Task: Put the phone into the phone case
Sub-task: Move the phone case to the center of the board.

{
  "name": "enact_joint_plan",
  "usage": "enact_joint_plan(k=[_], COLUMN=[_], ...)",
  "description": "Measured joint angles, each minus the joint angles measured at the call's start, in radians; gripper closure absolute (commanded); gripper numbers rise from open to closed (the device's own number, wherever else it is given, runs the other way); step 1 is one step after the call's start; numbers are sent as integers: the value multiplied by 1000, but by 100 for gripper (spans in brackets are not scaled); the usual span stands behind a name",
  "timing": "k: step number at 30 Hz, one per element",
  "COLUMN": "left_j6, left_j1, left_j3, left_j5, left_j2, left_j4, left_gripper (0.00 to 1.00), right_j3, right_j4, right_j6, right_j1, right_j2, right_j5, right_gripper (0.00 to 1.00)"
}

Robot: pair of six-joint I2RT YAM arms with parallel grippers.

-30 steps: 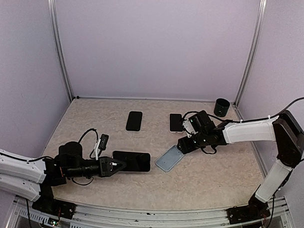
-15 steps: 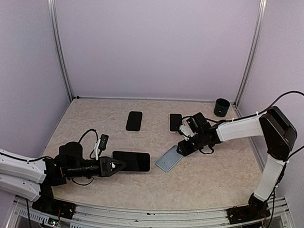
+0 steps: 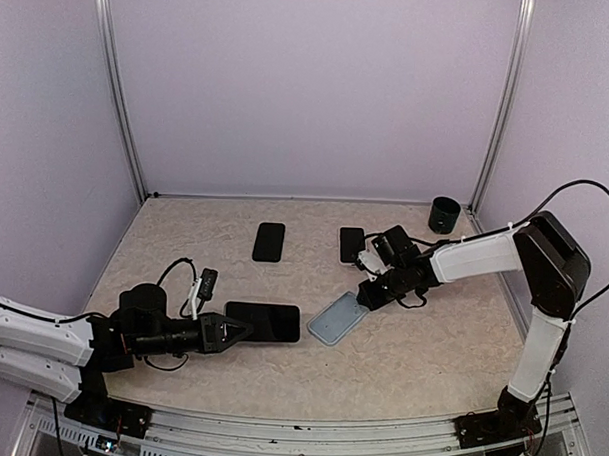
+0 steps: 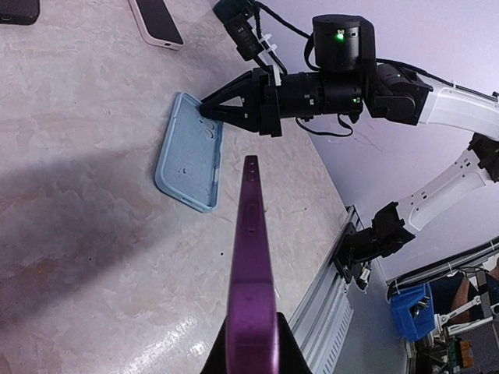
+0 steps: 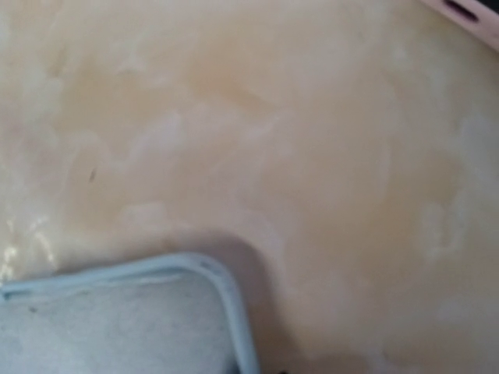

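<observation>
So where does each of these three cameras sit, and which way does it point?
Top external: above and behind, looking down on the table; left arm and right arm show.
Left wrist: on the left arm, looking along its held phone toward the right gripper.
Right wrist: low over the table; no gripper clearly visible.
All three share the phone case.

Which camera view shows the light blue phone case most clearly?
The left wrist view: the light blue rectangular phone case lies there whole and large, open side up, its rim clear. The top external view shows the case whole but small. The right wrist view shows only one blurred rounded corner.
</observation>
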Motion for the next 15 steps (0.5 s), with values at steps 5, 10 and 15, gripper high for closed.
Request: enact_joint_plan(k=[5, 10, 15], left_j6=[-3, -8, -18], left_j1=[0, 0, 0], left_j3=[0, 0, 0], left_j5=[-6, -15, -29], left_j2=[17, 33, 42], left_j4=[3, 9, 23], left_gripper=[100, 100, 100], right_j3=[-42, -163, -290], right_j4=[30, 80, 140], right_j6=[77, 203, 360], right_j1=[0, 0, 24], right_j2=[-24, -119, -230], right_j5=[3, 3, 34], right_gripper=[92, 92, 91])
